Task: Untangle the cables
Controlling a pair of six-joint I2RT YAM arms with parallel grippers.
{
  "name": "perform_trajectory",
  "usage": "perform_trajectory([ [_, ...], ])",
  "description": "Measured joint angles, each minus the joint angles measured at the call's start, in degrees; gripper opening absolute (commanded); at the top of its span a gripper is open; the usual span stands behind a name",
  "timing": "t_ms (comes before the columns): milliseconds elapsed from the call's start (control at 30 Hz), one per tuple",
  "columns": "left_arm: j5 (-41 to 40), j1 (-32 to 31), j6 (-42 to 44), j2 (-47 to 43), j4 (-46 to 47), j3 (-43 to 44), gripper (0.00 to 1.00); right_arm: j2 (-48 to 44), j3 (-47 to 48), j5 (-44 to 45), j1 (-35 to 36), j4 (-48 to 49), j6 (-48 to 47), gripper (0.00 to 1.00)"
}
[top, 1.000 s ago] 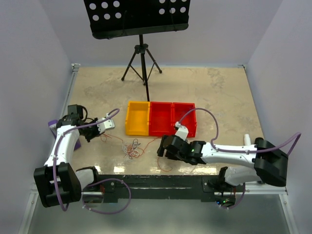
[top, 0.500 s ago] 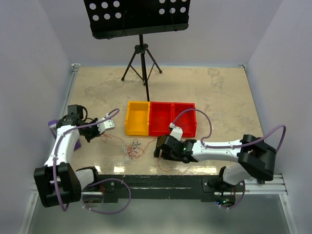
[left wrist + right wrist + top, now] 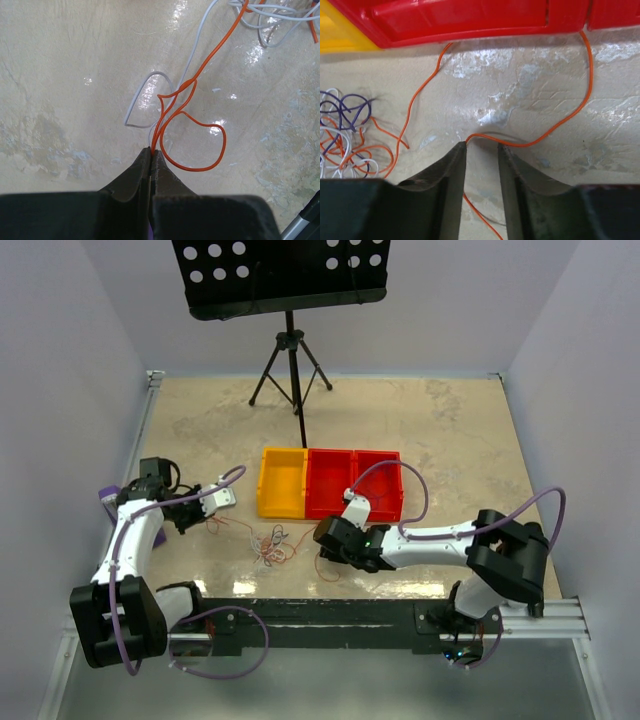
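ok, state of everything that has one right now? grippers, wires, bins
left gripper, shut on an orange wire
right gripper, open, a finger on either side of a loose orange strand, not gripped
wire bundle, tangled
yellow bin, empty
red bins, look empty from the top view

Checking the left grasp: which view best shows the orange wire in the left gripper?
Left wrist: the left gripper is shut on the orange wire, its loops sharp. Top external shows it only as a faint thread beside that gripper. Right wrist does not show that grip.
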Motion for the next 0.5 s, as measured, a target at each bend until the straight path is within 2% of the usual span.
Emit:
perform_trajectory([
  [133, 0.0, 0.0, 0.0, 0.0, 0.0, -0.3, 0.0, 1.0, -0.1, 1.6, 0.0, 1.3, 0.4, 0.12],
  [200, 0.0, 0.0, 0.0, 0.0, 0.0, -0.3, 0.0, 1.2, -0.7, 2.2, 0.0, 2.3, 0.8, 0.1],
  [233, 0.0, 0.0, 0.0, 0.0, 0.0, -0.3, 0.0, 1.0, -1.1, 2.4, 0.0, 2.7, 1.0, 0.13],
  [333, 0.0, 0.0, 0.0, -0.1, 0.0, -0.3, 0.0, 0.2, -2.2, 2.5, 0.0, 3.8, 1.6, 0.33],
  [367, 0.0, 0.0, 0.0, -0.1, 0.0, -0.3, 0.0, -0.5, -2.8, 2.4, 0.1, 4.2, 1.6, 0.37],
  [500, 0.0, 0.0, 0.0, -0.1, 0.0, -0.3, 0.0, -5.4, -5.7, 1.7, 0.7, 2.1, 0.3, 0.45],
])
